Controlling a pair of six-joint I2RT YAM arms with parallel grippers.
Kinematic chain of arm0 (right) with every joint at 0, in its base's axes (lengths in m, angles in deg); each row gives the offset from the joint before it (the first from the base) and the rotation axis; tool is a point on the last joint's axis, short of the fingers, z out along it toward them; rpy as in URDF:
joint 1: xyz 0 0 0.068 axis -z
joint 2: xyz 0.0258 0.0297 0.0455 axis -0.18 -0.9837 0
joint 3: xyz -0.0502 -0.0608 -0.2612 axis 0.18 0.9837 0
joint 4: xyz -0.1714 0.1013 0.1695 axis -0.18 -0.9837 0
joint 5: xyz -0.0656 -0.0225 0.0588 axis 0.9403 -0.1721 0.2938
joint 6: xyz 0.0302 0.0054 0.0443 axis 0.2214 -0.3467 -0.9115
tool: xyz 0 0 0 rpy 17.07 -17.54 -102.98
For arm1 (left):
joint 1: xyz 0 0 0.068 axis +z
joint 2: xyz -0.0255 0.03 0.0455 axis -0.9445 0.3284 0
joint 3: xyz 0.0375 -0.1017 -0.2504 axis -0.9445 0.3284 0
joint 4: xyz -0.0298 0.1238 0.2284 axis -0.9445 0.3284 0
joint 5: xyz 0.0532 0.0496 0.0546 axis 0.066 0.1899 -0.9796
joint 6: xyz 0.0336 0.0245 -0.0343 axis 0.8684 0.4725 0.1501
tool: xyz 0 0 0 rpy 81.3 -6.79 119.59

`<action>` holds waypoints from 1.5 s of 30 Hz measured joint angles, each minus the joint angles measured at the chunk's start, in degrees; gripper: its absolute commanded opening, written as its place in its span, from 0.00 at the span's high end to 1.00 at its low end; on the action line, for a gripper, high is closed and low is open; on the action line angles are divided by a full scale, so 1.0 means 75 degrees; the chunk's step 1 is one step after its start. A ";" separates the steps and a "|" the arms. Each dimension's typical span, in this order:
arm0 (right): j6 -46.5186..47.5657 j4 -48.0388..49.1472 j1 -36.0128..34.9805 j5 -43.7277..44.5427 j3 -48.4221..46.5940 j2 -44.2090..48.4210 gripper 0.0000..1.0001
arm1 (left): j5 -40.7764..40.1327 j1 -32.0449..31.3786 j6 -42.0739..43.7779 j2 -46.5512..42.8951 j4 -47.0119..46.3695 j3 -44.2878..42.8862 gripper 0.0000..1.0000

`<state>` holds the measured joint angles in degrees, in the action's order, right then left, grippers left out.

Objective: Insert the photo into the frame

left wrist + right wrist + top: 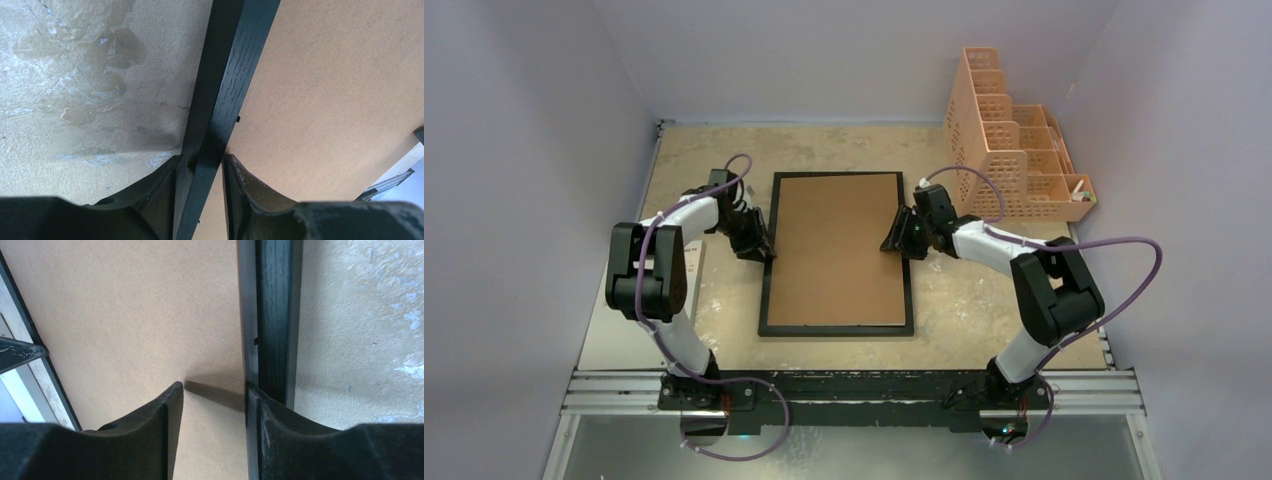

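**Frame face down: left jaws on its rail, right jaws apart**

From the overhead camera I see the frame [835, 328] lying flat in the middle of the table [984, 310], back side up. It is a thin black rectangle around a matte brown fibreboard backing [834, 250]. The left gripper [757, 244] is at its left long side and the right gripper [896, 240] at its right long side, roughly level with each other.

My left wrist camera adds what the overhead view cannot show. The frame's rail is black-stained wood with an open grain and a square section. It runs straight between the two fingers [160, 200], one on the table side and one on the board side, both pressed against it. The left gripper is clamped on the frame.

The right wrist camera shows the other fingers [160, 430] standing apart, with only bare board and a slanting shadow in the gap. The outer finger sits over the rail's inner edge and the inner one is over the board. Nothing is gripped there.

The tabletop is beige and rough, mottled with pale blotches and darker stains. A peach mesh organizer [1014, 160] with stepped compartments stands at the far right. Plain lilac-grey walls [524, 120] close in the left, back and right sides. The arm bases are mounted on an aluminium beam [854, 385] along the near edge.
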<state>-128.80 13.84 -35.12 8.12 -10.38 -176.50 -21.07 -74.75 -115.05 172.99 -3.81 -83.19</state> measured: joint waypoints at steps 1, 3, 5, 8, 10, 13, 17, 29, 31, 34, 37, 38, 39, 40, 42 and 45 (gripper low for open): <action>0.0000 -0.0026 -0.0012 0.0050 -0.0017 0.0000 0.39 | -0.0003 0.0000 0.0000 0.0000 0.0003 0.0000 0.64; 0.0009 -0.0119 -0.0058 0.0152 -0.0114 0.0000 0.31 | 0.0000 0.0000 0.0000 0.0000 0.0003 0.0000 0.64; 0.0050 -0.0291 -0.0143 0.0347 -0.0262 0.0000 0.30 | -0.0003 0.0000 0.0000 0.0000 0.0009 -0.0006 0.64; 0.0087 -0.0577 -0.0195 0.0536 -0.0446 0.0003 0.30 | -0.0006 0.0000 0.0003 0.0000 0.0047 -0.0052 0.63; 0.0085 -0.0682 -0.0201 0.0618 -0.0504 0.0015 0.31 | -0.0012 0.0000 0.0003 0.0000 0.0058 -0.0085 0.64; 0.0079 -0.0793 -0.0201 0.0752 -0.0504 0.0093 0.37 | -0.0009 0.0000 0.0003 0.0000 0.0061 -0.0099 0.63; 0.0149 -0.1003 -0.0157 0.0968 -0.0504 0.0175 0.50 | -0.0012 0.0000 0.0003 0.0000 0.0064 -0.0099 0.63; 0.0224 -0.1113 -0.0146 0.1142 -0.0504 0.0181 0.56 | -0.0017 0.0000 0.0000 0.0003 0.0064 -0.0099 0.63; 0.0195 -0.1183 -0.0149 0.1341 -0.0504 0.0259 0.53 | -0.0041 0.0000 0.0003 0.0003 0.0064 -0.0099 0.63; 0.0099 -0.1274 -0.0146 0.1719 -0.0504 0.0615 0.49 | -0.0064 -0.0003 0.0003 0.0003 0.0064 -0.0099 0.61; 0.0044 -0.1259 -0.0143 0.1935 -0.0603 0.0863 0.50 | -0.0073 -0.0003 0.0003 0.0003 0.0064 -0.0099 0.60; 0.0026 -0.1233 -0.0143 0.1953 -0.0688 0.0854 0.51 | -0.0079 -0.0003 0.0006 0.0003 0.0064 -0.0099 0.60; 0.0020 -0.1186 -0.0143 0.1958 -0.0772 0.0796 0.52 | -0.0085 -0.0003 0.0006 0.0003 0.0061 -0.0099 0.60; 0.0017 -0.1139 -0.0143 0.1958 -0.0854 0.0711 0.53 | -0.0087 -0.0003 0.0006 0.0003 0.0061 -0.0099 0.59; 0.0012 -0.1078 -0.0143 0.1958 -0.1003 0.0487 0.55 | -0.0090 -0.0003 0.0006 0.0003 0.0055 -0.0099 0.58; -0.0009 -0.1037 -0.0143 0.1958 -0.1262 -0.0015 0.55 | -0.0087 -0.0003 0.0006 0.0003 0.0047 -0.0099 0.55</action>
<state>-128.86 6.06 -36.19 22.81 -19.85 -176.61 -21.72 -74.77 -115.01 173.01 -3.46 -83.94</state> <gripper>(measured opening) 0.456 0.425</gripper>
